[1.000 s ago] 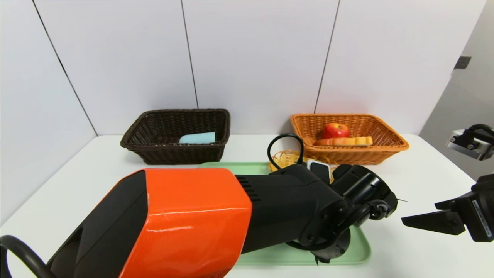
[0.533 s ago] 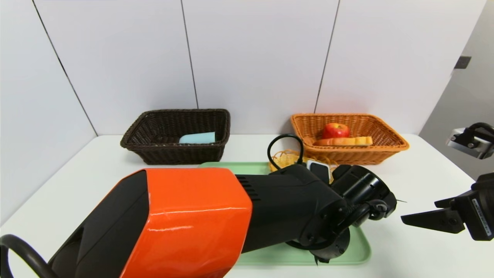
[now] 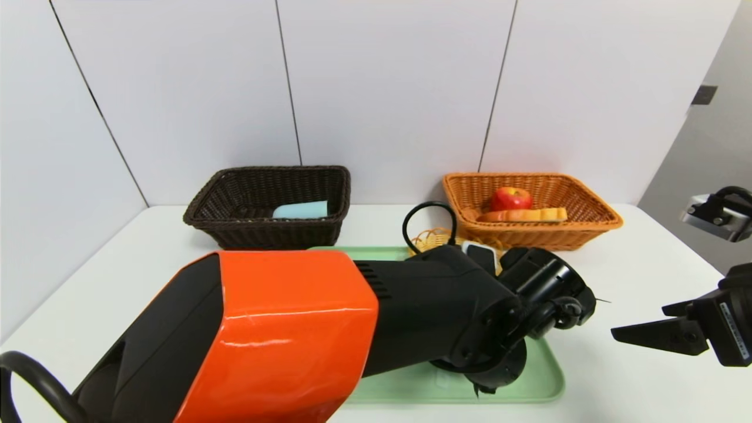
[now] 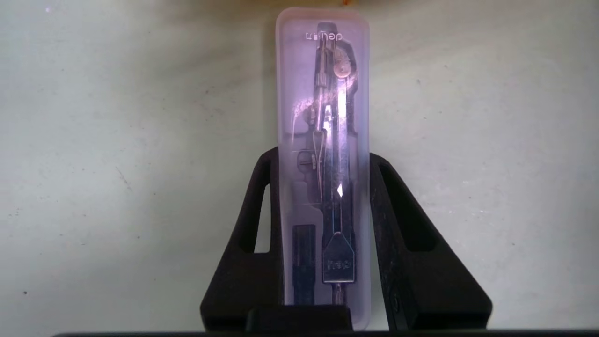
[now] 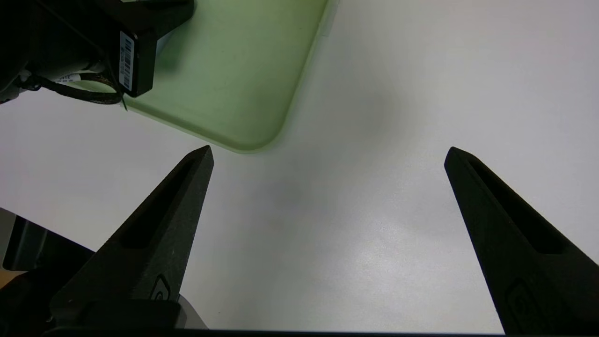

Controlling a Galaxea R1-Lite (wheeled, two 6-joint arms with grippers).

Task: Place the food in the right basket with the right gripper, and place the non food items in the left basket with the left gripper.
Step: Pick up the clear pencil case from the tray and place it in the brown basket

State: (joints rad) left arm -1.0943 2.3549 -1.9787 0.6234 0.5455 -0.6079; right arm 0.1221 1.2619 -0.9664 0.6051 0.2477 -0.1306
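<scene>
White tabletop point(image 3: 617, 264) carried a green tray point(image 3: 411, 382). Over the tray, the left gripper point(image 4: 323, 159) had both fingers pressed against a clear compass case point(image 4: 323, 93) lying on it. Off to the right, the right gripper point(image 5: 327, 154) hung above bare table, fingers wide apart.

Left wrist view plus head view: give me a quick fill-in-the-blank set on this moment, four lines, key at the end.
1. The left gripper has its fingers on either side of a clear case that holds a ____.
2. The apple lies in the ____ basket.
3. The dark basket holds a light ____ item.
4. The right gripper hangs over the table with its jaws ____.

Missing words: compass; orange; blue; open
</scene>
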